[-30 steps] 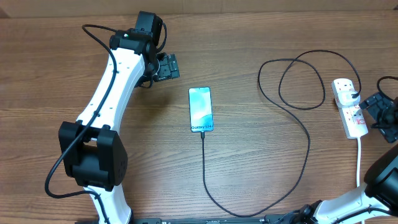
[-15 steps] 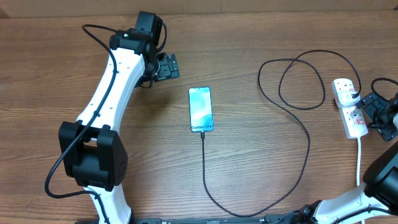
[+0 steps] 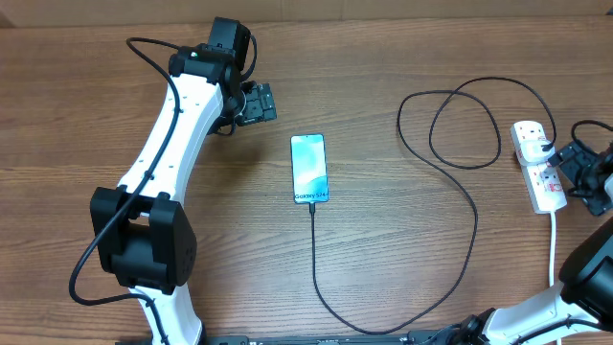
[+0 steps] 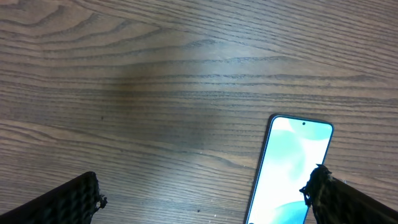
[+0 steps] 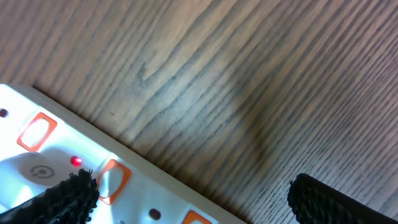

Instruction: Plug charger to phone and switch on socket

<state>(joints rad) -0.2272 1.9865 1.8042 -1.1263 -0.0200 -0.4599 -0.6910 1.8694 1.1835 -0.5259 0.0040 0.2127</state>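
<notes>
The phone (image 3: 308,169) lies flat at the table's middle, screen up, "Galaxy S24" text at its near end. The charger cable (image 3: 469,213) runs from the phone's near end, loops right and up to a white plug in the socket (image 3: 536,165), a white power strip with red switches at the right edge. My left gripper (image 3: 261,103) is open and empty, up-left of the phone; its wrist view shows the phone's top end (image 4: 287,168). My right gripper (image 3: 567,165) is open right beside the socket; its wrist view shows the strip (image 5: 74,180) with orange switches and a lit red lamp.
The strip's white cord (image 3: 553,244) runs toward the near right edge. The left arm's white links (image 3: 158,153) span the table's left side. The right arm's base (image 3: 589,278) sits at the near right corner. Bare wood surrounds the phone.
My right gripper has moved a little left, closer to the socket's edge. The left arm, phone and cable have not moved.
</notes>
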